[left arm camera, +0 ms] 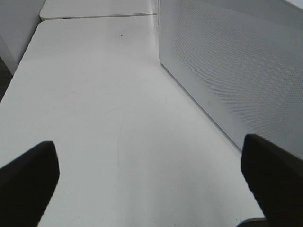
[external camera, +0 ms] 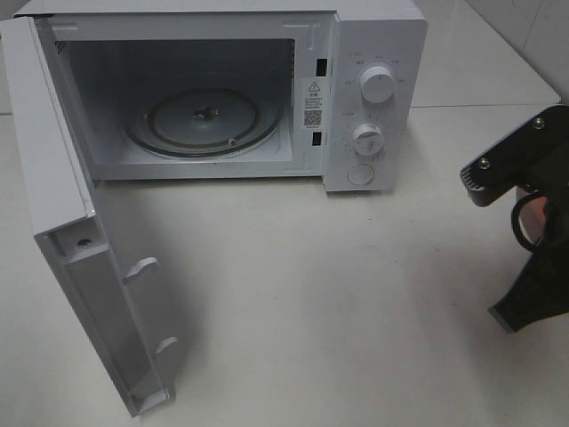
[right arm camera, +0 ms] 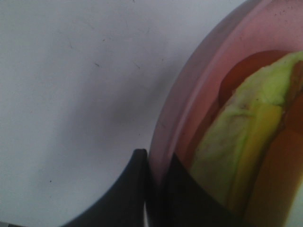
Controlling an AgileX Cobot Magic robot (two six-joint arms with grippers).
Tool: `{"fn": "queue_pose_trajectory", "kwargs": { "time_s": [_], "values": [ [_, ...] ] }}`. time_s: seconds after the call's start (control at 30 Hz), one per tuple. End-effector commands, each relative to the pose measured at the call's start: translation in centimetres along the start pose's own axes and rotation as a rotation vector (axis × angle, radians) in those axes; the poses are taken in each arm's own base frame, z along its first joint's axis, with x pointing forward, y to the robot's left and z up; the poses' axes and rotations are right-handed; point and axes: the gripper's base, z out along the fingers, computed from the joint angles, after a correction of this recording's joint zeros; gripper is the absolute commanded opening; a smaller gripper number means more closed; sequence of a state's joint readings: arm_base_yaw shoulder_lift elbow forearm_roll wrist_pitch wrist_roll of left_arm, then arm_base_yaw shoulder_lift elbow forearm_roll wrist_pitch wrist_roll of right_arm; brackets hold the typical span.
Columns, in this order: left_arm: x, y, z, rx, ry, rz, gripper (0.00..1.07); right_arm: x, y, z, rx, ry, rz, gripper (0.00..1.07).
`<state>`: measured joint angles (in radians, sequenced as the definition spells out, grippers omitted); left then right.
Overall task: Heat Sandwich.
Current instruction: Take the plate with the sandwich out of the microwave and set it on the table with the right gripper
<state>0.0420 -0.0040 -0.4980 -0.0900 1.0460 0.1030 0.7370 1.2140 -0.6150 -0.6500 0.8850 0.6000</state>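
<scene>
The sandwich shows pale yellow-green and reddish layers and lies on a round pink plate. My right gripper is shut on that plate's rim, one finger above and one below. In the exterior high view the right arm sits at the right edge, with a sliver of the pink plate behind it; the sandwich is hidden there. My left gripper stands wide open over bare table and holds nothing. It does not appear in the exterior high view.
A white microwave stands at the back, its door swung fully open toward the front left. The glass turntable inside is bare. A white perforated panel of the microwave runs beside the left gripper. The table is white.
</scene>
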Motion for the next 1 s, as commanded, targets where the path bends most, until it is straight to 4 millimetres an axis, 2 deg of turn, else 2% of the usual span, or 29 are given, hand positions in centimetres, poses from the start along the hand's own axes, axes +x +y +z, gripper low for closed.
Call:
{"fn": "queue_pose_trajectory", "kwargs": {
  "time_s": [0.03, 0.13, 0.2, 0.43, 0.47, 0.7, 1.0],
  "values": [
    [0.1, 0.0, -0.3, -0.006, -0.029, -0.001, 1.0, -1.3, -0.6, 0.6, 0.025, -0.024, 0.036, 0.03],
    [0.1, 0.0, -0.3, -0.006, -0.029, -0.001, 1.0, -1.7, -1.3, 2.4, 0.021, 0.013, 0.081, 0.03],
    [0.1, 0.0, -0.3, -0.006, -0.029, -0.001, 1.0, -1.7, -1.5, 2.8, 0.023, 0.025, 0.092, 0.03],
    [0.1, 0.0, -0.3, -0.006, -0.029, -0.001, 1.0, -1.8, -2.2, 6.2, 0.025, 0.124, 0.134, 0.03],
    [0.1, 0.0, -0.3, -0.006, -0.029, -0.001, 1.0, -1.8, -2.2, 6.2, 0.025, 0.124, 0.134, 0.03],
    [0.1, 0.0, -0.3, -0.006, -0.029, -0.001, 1.0, -2.0, -1.9, 9.7, -0.009, 0.177, 0.134, 0.03],
    [0.1, 0.0, -0.3, -0.006, -0.029, -0.001, 1.0, -1.6, -1.1, 12.5, 0.003, 0.256, 0.103, 0.03]
  ]
}}
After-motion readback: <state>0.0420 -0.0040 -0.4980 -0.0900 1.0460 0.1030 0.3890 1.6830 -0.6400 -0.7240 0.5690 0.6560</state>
